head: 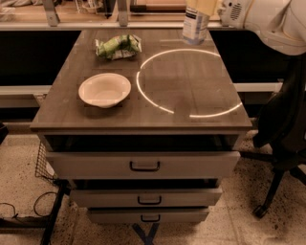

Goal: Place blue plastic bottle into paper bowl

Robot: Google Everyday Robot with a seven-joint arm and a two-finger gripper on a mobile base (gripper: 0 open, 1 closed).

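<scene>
1. Now the hand (pixel 202 5) sits at the top edge of the view, above the worktop's (pixel 191 91) far right corner, pinching the blue plastic bottle (pixel 194 26) by its upper part.
2. The bottle hangs upright, its long axis vertical and its base clear of the surface.
3. The paper bowl (pixel 104 89) lies well apart, nearer the camera and to the view's left, so the carry likely runs diagonally that way.
4. 1 snack bag (pixel 118 46) sits beyond the bowl, off that line.

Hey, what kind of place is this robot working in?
Probably an office or lab: a drawer cabinet, a rolling office chair, a speckled hard floor. The gripper, top right, holds the blue plastic bottle above the cabinet's far edge.
</scene>
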